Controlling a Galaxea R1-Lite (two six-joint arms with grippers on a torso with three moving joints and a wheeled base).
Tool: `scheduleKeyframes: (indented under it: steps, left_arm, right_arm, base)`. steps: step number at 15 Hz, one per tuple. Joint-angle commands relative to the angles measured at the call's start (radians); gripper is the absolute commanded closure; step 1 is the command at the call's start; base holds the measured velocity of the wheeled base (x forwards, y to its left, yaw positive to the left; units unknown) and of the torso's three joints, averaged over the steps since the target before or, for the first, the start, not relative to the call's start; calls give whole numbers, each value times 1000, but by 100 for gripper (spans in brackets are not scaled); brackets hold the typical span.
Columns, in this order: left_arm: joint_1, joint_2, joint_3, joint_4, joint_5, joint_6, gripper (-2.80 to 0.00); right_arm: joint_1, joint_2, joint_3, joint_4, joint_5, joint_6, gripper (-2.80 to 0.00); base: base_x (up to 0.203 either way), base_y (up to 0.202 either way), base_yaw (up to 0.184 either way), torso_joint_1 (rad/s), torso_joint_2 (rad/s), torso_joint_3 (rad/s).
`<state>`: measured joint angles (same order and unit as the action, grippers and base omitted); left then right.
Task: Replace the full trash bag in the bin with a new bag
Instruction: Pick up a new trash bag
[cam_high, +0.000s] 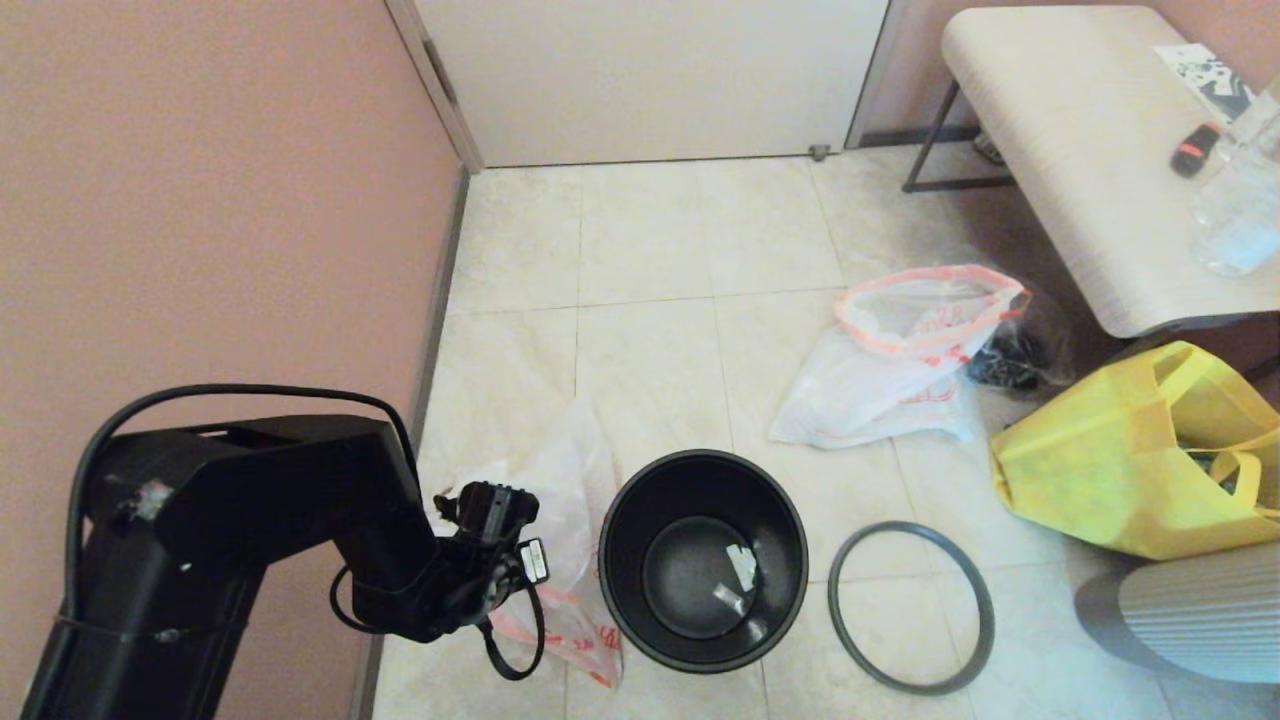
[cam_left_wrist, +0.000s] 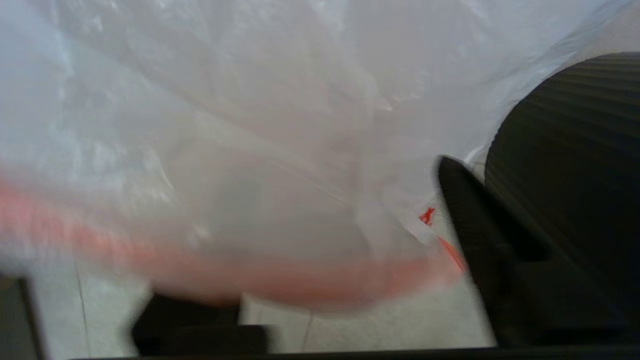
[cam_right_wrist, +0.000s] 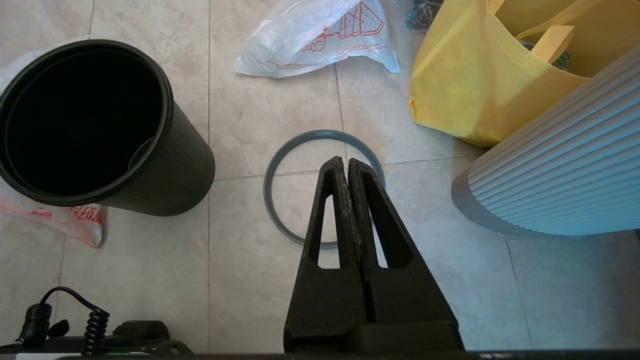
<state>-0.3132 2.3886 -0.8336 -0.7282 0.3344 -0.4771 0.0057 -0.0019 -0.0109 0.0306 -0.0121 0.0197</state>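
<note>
Here we find the bin (cam_high: 703, 560) upright on the floor, unlined, only scraps at its bottom, its hoop (cam_high: 911, 606) lying loose just beside it. A clear bag (cam_high: 570, 560) is slumped against its other side, where our left end effector (cam_left_wrist: 320, 300) has its fingers apart around the film. The right end effector (cam_right_wrist: 347, 167) hangs pressed together above the hoop. We judge lining is in hand: next, grip the bag's edge and lift it over the mouth.
</note>
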Motion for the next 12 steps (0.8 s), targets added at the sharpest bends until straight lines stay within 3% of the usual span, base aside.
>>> scheduleKeyframes:
  steps: [1,7,12]
  left_arm:
    - [0,17,-9,-20,2,2,0]
    - [5,-13,-8,-45,-2,18,0]
    - [-13,-336,156,-18,0,43,0]
  right_arm:
    - [0,2,0,0,0,0,0]
    - [0,2,0,0,0,0,0]
    - [0,2,0,0,0,0,0]
  base:
    - [0,0,0,0,0,0]
    - [0,0,0,0,0,0]
    - [0,0,0,0,0,0]
